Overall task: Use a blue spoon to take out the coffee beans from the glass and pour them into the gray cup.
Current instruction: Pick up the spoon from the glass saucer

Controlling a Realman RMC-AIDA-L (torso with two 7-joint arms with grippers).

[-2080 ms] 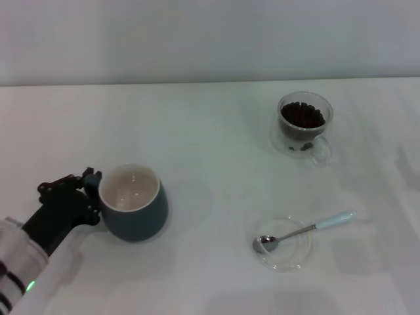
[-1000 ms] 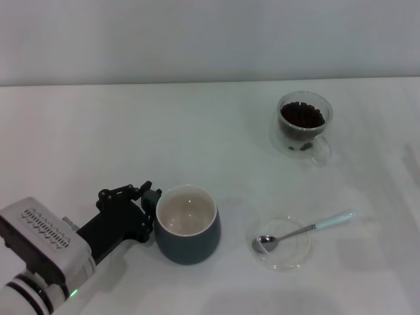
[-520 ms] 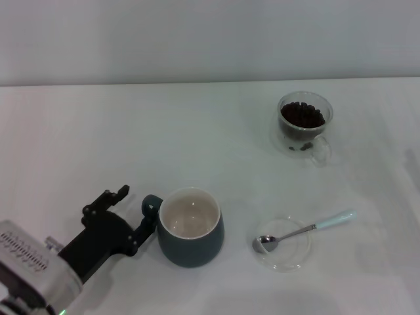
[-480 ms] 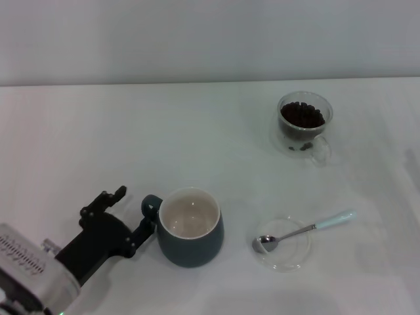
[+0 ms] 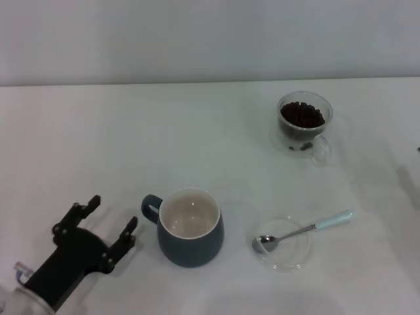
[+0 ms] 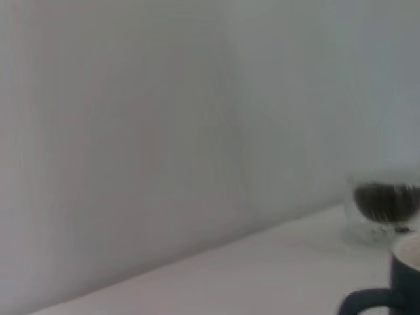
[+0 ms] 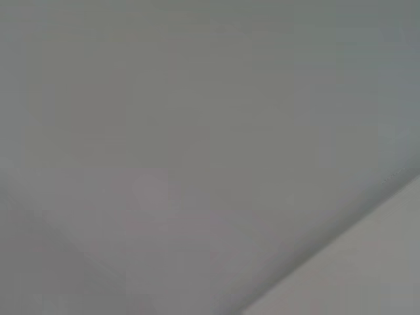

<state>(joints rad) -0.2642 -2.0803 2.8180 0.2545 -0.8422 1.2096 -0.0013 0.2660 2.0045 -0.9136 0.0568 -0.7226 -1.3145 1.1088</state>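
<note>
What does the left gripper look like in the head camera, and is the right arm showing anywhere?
The left gripper is matte black, with two angular, skeletal fingers built from jointed links on a boxy black palm. Behind it, at the picture's lower edge, a sliver of white wrist housing shows. No readable markings are visible. Of the right arm and gripper, only a dark tip shows, at the head view's right edge.

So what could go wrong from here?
The blue spoon lies half on a clear saucer, its bowl inside and its handle sticking out, so picking it up may tip it or slide the saucer. The coffee beans sit in a small glass far from the gray cup, so beans could spill on the way. The open left end effector is close to the cup's handle and might bump it.
</note>
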